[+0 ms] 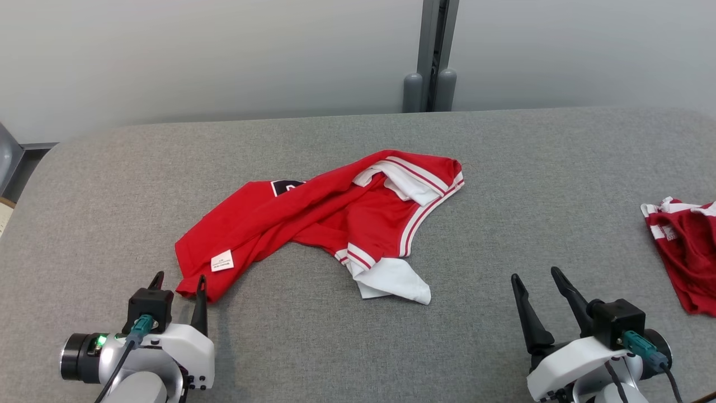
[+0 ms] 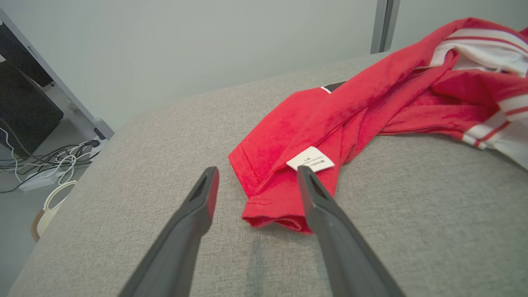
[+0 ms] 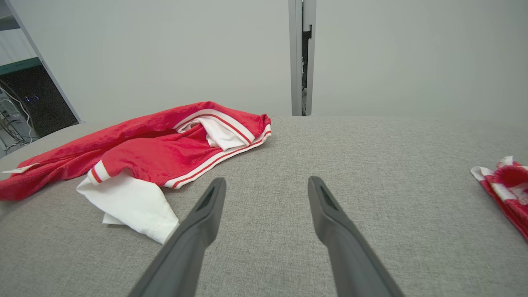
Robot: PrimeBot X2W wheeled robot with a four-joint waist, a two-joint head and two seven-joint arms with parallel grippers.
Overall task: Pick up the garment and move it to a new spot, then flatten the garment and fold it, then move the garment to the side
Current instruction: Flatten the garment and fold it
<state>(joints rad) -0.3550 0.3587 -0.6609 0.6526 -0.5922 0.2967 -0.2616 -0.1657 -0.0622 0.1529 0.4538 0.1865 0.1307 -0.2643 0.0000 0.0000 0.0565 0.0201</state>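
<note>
A gray fabric-covered table runs below a pale wall with a gray post at top centre of the head view. The crumpled red and white jersey lies mid-frame, and a second red striped garment lies at the right edge. The left wrist view adds the jersey's white care label and floor cables at its left edge, and there the left gripper stands with its jaws apart, the jersey's red hem corner between them, gripping nothing. At the head view's lower right the right gripper is spread wide over bare table, well apart from the jersey.
</note>
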